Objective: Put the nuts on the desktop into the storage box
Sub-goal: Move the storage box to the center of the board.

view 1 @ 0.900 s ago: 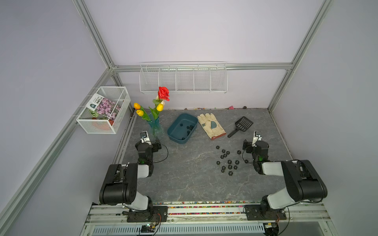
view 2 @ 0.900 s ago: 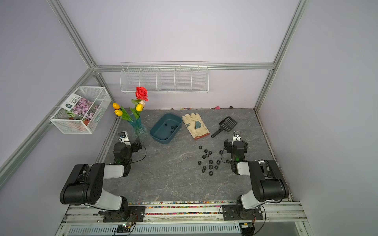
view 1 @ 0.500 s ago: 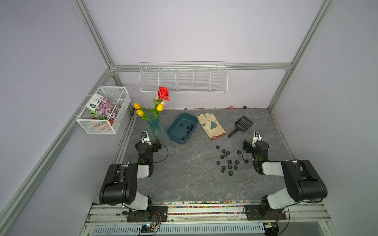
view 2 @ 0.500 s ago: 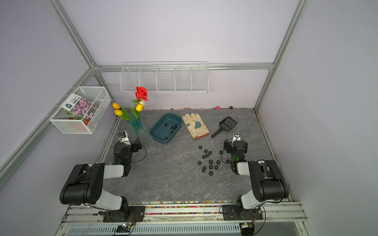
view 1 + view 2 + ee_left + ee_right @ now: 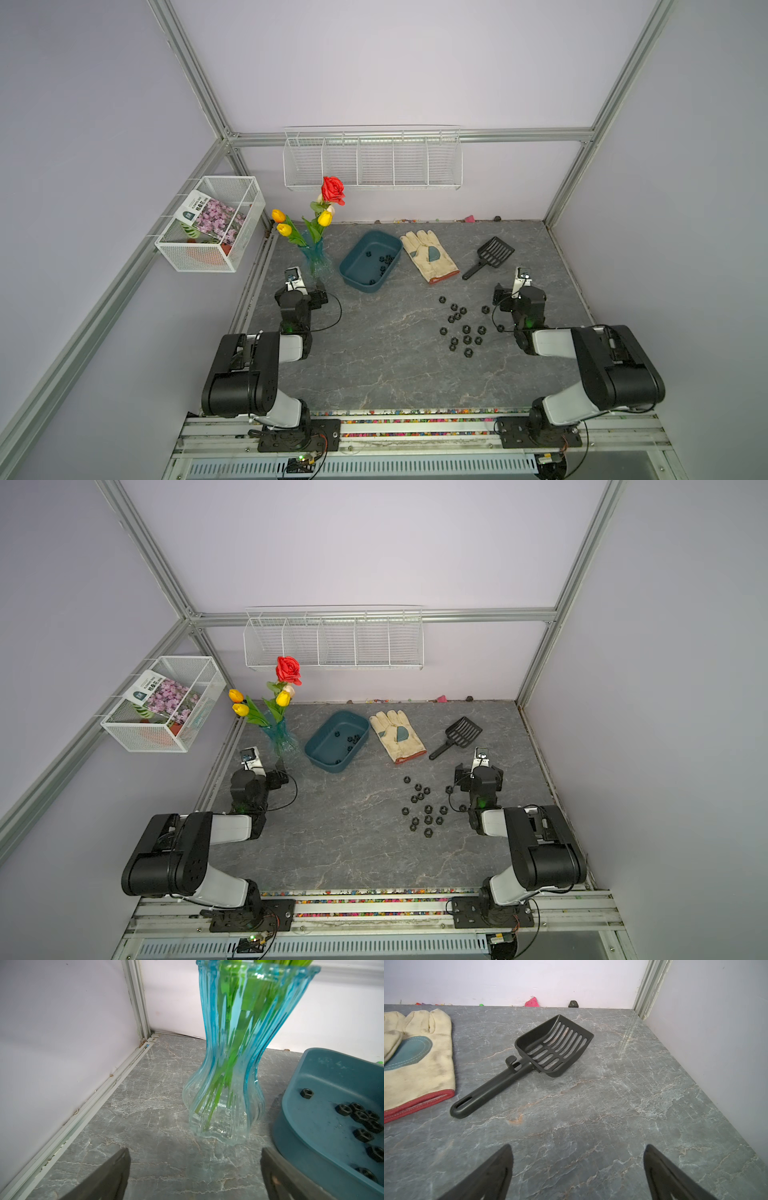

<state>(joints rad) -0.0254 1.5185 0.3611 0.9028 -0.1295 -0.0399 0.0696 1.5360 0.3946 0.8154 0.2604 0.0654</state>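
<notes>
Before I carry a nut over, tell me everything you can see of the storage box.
The storage box is a dark teal, plastic-looking rectangular tray with rounded corners, low walls and an open top. It sits flat on the desktop, angled to its edges, between the blue glass vase and the work glove. Several black nuts lie inside, mostly toward the glove side. Nothing grips it.

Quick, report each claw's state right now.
Left claw: open, holding nothing.
Right claw: open, holding nothing.
</notes>
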